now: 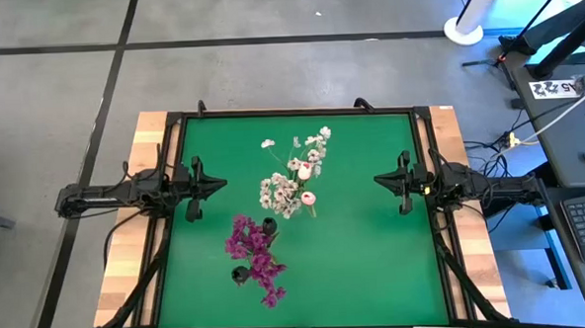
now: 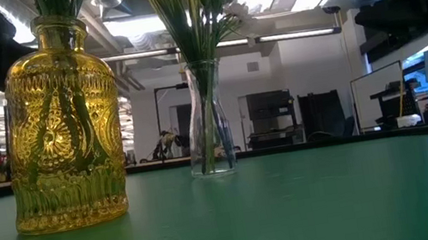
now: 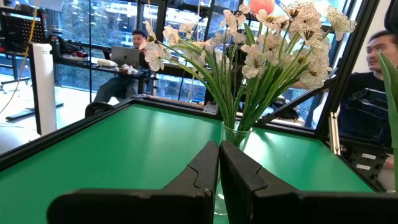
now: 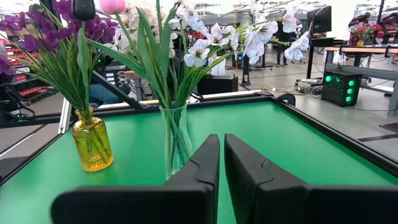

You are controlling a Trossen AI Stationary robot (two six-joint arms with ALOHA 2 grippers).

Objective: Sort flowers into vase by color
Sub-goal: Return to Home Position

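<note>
The left gripper (image 1: 220, 185), fingers pressed together on nothing, hangs some way above the green table (image 1: 366, 270) well apart from the clear vase (image 2: 206, 121), on that vase's left-arm side. The right gripper (image 1: 380, 179), likewise clenched and empty, faces it from the far side of the clear vase, also well apart, with its arm stretched back level to the table's edge. In each wrist view the two dark fingers (image 3: 205, 163) meet with barely a slit between them and point straight at the clear vase.

The clear vase stands upright near the table's middle and holds green stalks topped by sprays of white blossoms (image 1: 279, 190) and pink tulip buds (image 1: 309, 197). The yellow vase (image 2: 61, 128), a squat patterned glass bottle, stands upright beside the clear vase, apart from it and towards the table's near edge; it carries the magenta-purple clusters (image 4: 37, 25) and a dark flower (image 4: 83, 7).

From above, both vases are hidden under their own blooms, and a second dark spot among the purple can be made out. The low view cuts off most flower heads, leaving mostly stalks. Beyond the clear vase, in the left wrist view, a person (image 3: 134, 43) sits at a desk and another person (image 3: 379, 56) is cut by the frame's edge.
</note>
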